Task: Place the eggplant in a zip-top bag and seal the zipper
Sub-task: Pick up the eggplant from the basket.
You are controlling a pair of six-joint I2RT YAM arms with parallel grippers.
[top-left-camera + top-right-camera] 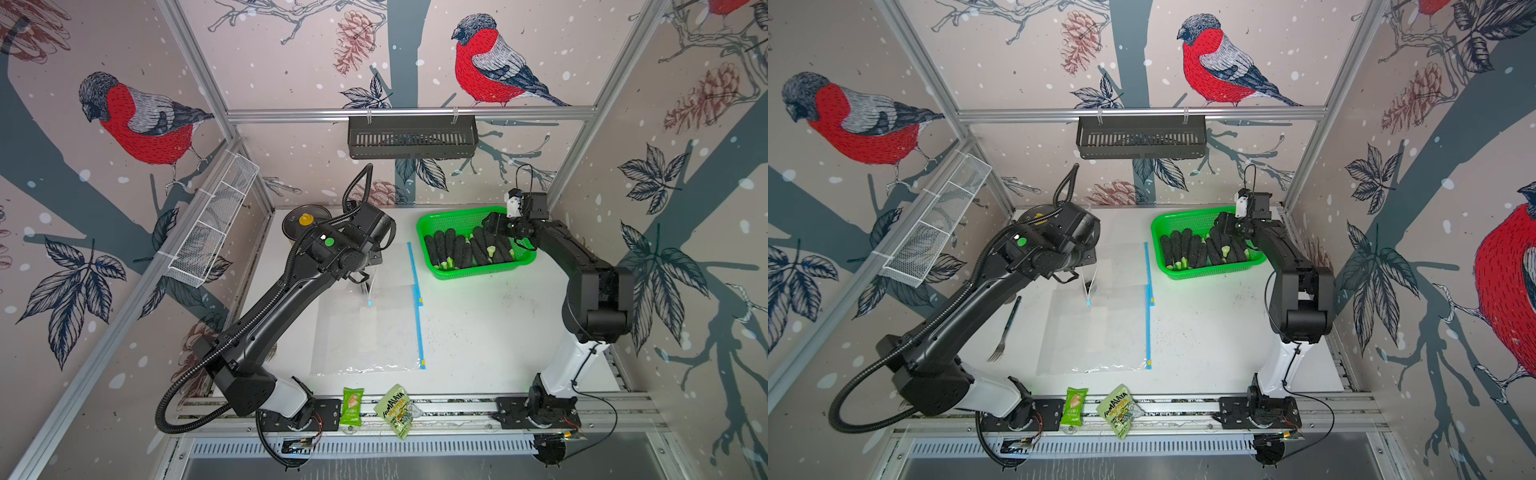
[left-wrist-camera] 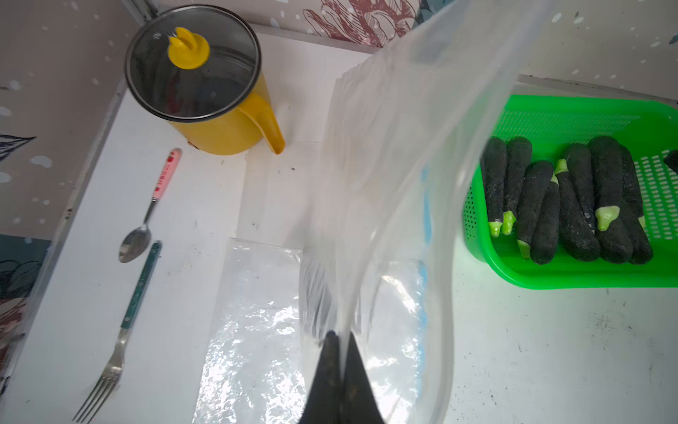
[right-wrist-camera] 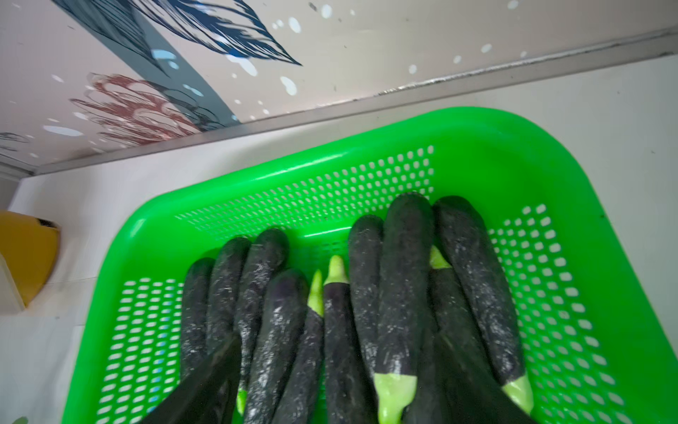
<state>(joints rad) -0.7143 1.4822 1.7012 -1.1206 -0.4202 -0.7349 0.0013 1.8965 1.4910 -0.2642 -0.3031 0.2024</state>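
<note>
About ten eggplants [image 3: 403, 279] are counted in one green basket [image 3: 495, 147], though they overlap too much for the number to be fixed. The basket is set at the back right of the table [image 1: 478, 332]. Two blue zipper strips [image 1: 419, 328] are seen on clear bags laid flat near the table's middle: a smaller bag [image 1: 395, 266] behind and a larger bag [image 1: 353, 336] in front, with overlapping edges. One lifted bag [image 2: 403, 147] is raised above them, and it cannot be told whether further bags are stacked beneath. One yellow pot [image 2: 223, 128] with a glass lid, one spoon [image 2: 146, 216] and one fork [image 2: 121, 330] are placed along the left side. Two snack packets [image 1: 352, 405] are laid on the front rail. The left arm is stretched forward from the front rail with its wrist bent down over the bags. The left gripper [image 2: 341, 337] is closed tight, with the film of the lifted bag pinched between its fingers. The right arm is raised from its base, folded at the elbow and reached back over the basket. The right gripper [image 3: 339, 345] is spread wide above the eggplants, with none between its fingers.
</note>
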